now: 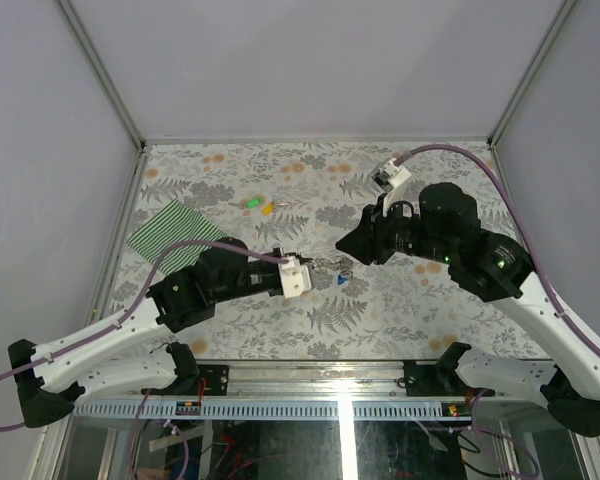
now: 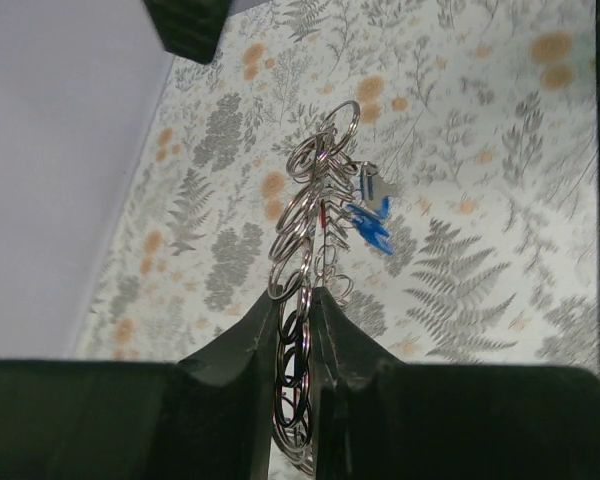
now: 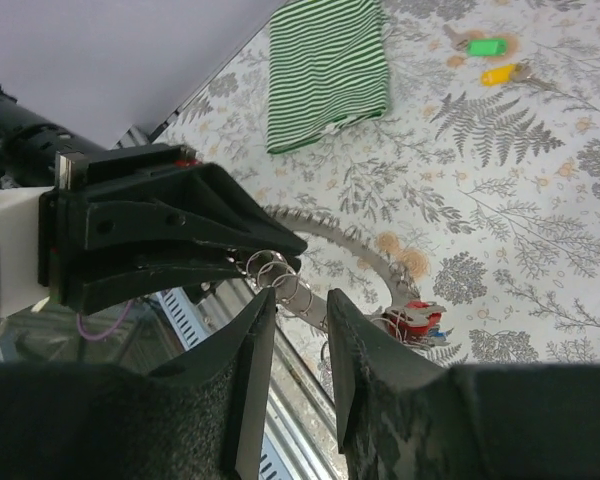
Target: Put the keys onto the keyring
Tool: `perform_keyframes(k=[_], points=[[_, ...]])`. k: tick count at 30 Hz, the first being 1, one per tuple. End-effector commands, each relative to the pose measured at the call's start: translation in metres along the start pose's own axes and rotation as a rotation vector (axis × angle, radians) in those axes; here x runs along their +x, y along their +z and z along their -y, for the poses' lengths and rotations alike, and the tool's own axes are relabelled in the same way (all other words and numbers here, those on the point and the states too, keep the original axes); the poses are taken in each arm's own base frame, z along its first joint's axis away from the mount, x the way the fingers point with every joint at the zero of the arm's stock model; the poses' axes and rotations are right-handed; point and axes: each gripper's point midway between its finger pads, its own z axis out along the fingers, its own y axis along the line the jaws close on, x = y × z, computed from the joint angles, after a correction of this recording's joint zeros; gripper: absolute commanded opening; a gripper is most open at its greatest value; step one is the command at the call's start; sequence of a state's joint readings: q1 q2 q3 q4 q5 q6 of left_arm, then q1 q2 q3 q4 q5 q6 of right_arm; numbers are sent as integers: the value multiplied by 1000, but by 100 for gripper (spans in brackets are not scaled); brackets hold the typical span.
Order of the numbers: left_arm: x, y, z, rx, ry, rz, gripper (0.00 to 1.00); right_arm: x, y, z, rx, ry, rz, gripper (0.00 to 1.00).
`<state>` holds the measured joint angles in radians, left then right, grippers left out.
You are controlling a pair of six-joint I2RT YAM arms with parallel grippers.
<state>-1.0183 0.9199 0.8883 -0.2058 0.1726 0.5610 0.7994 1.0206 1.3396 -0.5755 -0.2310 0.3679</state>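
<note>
The left gripper [image 2: 298,296] clamps the keyring [image 2: 318,175], seemingly offering its rings to the right gripper [image 3: 302,300], jaws parted, at two o'clock.

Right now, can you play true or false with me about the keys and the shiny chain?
The left jaws pinch the keyring. True.
The green key is on the keyring. False: it lies on the table beside the yellow key.
A blue key hangs on the keyring. True.
The striped cloth covers the yellow key. False: they lie apart.
</note>
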Motion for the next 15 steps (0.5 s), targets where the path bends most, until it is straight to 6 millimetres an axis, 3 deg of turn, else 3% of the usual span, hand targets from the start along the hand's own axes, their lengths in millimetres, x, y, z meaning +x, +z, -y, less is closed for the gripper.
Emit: perform_keyframes(k=[1,7,15], points=[[-32,-14,-14,19,361,81,0,-7,-16,-22,-102,-69,9,34],[-32,-22,-19,4,668,92,0,10,-14,-35,-208,-80,-49,34],[-35,-22,-24,-22,776,100,0,22,-2,-49,-322,-38,-90,39]])
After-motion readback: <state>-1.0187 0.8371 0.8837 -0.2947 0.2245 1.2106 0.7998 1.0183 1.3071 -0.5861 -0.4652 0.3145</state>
